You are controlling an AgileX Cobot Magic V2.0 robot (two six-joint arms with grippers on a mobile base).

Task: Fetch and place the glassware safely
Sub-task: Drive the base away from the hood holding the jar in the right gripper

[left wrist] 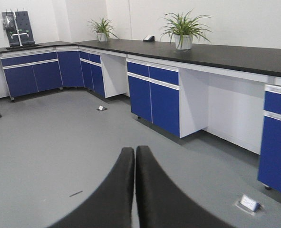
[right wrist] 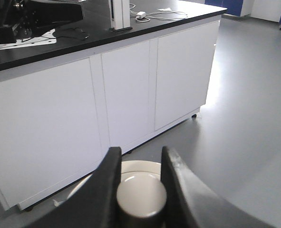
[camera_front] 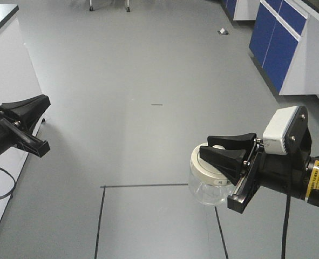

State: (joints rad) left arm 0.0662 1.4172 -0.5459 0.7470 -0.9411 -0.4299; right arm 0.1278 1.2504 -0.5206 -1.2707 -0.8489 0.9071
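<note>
Glassware (camera_front: pixel 206 186) hangs clamped in right gripper (camera_front: pixel 206 144) at five o'clock; left gripper (camera_front: pixel 40 102) closed, empty; fetched, placement pending.

Floor (camera_front: pixel 148 65): smooth grey, with thin dark lines (camera_front: pixel 101 216) marking a rectangle. Blue-fronted cabinets (left wrist: pixel 152 97) under a black countertop (left wrist: pixel 226 53) run along the white wall (left wrist: pixel 240 19). Two potted plants (left wrist: pixel 183 33) stand on top. White-doored bench (right wrist: pixel 126 95), also black-topped. Lighting even.

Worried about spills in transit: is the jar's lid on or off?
On. The cream lid sits flat on the glass jar, with the right gripper closed on its knob.
</note>
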